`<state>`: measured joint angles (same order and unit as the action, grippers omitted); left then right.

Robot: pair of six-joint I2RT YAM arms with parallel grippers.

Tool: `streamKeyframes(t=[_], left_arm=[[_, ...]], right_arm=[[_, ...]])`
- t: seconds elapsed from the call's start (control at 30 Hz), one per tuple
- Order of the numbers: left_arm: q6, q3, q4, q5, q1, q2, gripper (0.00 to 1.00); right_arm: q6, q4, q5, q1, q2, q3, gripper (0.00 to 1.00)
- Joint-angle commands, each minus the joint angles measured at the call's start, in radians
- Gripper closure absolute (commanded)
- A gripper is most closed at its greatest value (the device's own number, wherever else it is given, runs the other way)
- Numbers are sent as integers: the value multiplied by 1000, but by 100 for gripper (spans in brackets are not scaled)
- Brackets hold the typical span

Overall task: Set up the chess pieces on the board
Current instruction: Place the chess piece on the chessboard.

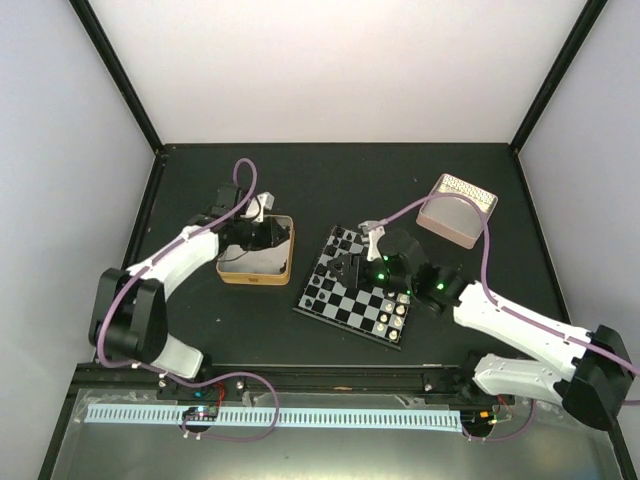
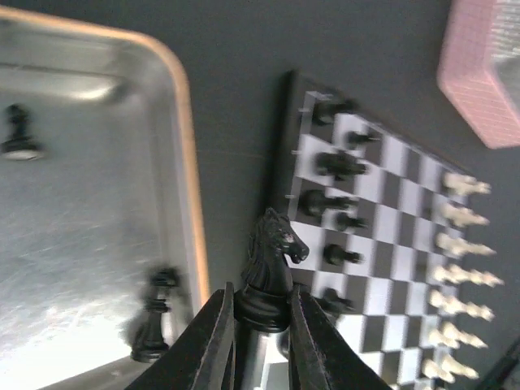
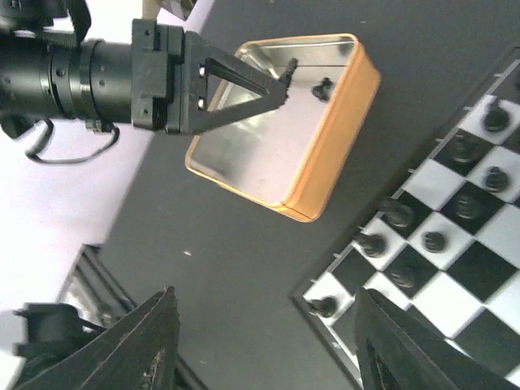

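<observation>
Now | left gripper (image 2: 260,307) clamps black knight (image 2: 273,258) over tin (image 1: 255,279) | right gripper (image 3: 262,341) spread wide above board (image 1: 345,305) edge | dark table (image 1: 305,262) strip between.

The knight (image 2: 272,268) is gleaming glossy black, the board (image 2: 390,211) is showing black-and-pale checks, the tin (image 2: 185,146) is glowing gold-rimmed silver, the box (image 2: 483,73) is looking pink.

Overhead plus wrist views, board (image 1: 350,305) shared

1 board (image 1: 350,300), 1 tin (image 1: 255,277), 1 pink box (image 1: 455,213)
</observation>
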<state>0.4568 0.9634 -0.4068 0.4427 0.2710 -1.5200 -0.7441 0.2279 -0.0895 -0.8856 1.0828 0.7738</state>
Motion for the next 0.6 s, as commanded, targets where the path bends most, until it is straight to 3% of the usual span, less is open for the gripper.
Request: streamKeyframes(t=[0.0,0.2,0.4,0.57], left_arm=[[-92,-37,90,239,6,99,93],[-41,-141,329,401,40,270,93],[-113,-150,381,345,120,385,93],[-223,-131,344,272,178,433,93]], right_arm=[[-96,-96,-87,10,53,86,39],[-235,-80,-149,82,89,163,40],[-164,180,-246,137,194,375,47],[-134,220,-294,144,213,417,53]])
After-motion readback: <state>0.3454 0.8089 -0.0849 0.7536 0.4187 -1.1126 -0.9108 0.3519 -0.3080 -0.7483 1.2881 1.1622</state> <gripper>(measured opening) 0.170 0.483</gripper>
